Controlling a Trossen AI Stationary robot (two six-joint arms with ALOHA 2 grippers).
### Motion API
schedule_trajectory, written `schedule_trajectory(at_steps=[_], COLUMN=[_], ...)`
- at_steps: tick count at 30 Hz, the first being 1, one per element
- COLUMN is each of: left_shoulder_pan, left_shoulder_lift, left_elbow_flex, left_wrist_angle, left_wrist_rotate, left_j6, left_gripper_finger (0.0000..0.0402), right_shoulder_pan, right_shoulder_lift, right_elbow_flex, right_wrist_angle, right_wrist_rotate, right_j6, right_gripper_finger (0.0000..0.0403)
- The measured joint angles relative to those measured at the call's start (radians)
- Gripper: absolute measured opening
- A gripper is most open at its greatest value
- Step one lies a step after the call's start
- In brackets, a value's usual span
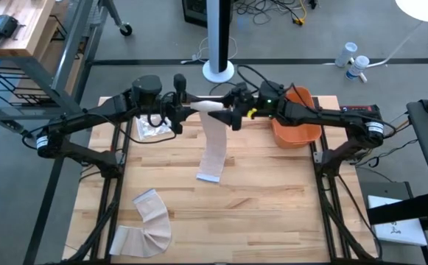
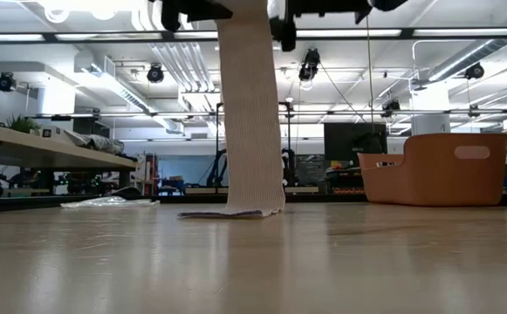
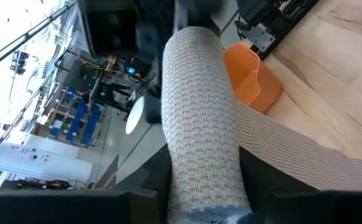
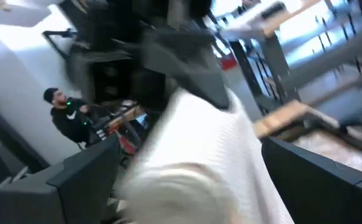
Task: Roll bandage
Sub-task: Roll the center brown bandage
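Note:
The bandage is partly wound into a white roll [image 1: 208,107] held high over the table's far middle. Its free strip [image 1: 214,147] hangs down, and the strip's end [image 2: 236,210] lies flat on the wood. My left gripper [image 1: 191,109] reaches in from the left and is shut on the roll [image 3: 199,106]. My right gripper [image 1: 228,116] comes level from the right and is open. Its fingers [image 4: 81,174] stand wide on either side of the roll's other end [image 4: 199,162], in a blurred view. My left gripper pinches the roll's near end [image 3: 200,186] between its two fingers, which lie along the roll. It comes in about level from the table's left. The roll is lifted clear of the table, and the strip [image 3: 305,155] runs off it down to the wood.
An orange bin [image 1: 298,121] stands at the far right, just behind my right arm. A second loose bandage [image 1: 146,221] lies curled at the near left. A crumpled clear wrapper [image 1: 153,129] sits under my left arm. A person [image 4: 68,118] shows in the room beyond.

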Motion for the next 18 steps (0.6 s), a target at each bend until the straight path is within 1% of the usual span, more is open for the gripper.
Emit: schedule_trajectory(at_steps=[4, 8, 10, 18], left_shoulder_pan=[0.0, 0.0, 0.003, 0.013], left_shoulder_lift=[0.0, 0.0, 0.0, 0.014], left_elbow_flex=[-0.003, -0.016, -0.021, -0.023], left_wrist_angle=[-0.001, -0.002, -0.003, 0.013], left_wrist_rotate=[0.0, 0.0, 0.0, -0.001], left_j6=[0.0, 0.004, 0.005, -0.013], left_gripper_finger=[0.0099, 0.0108, 0.0111, 0.0098], right_shoulder_pan=[-0.002, -0.001, -0.002, -0.001], right_shoulder_lift=[0.028, 0.053, 0.057, 0.055], right_elbow_flex=[-0.001, 0.0, 0.0, 0.0], right_wrist_angle=[0.047, 0.107, 0.104, 0.096], right_wrist_rotate=[0.003, -0.002, -0.003, -0.003], right_j6=[0.054, 0.133, 0.16, 0.178], right_gripper_finger=[0.038, 0.038, 0.038, 0.038])
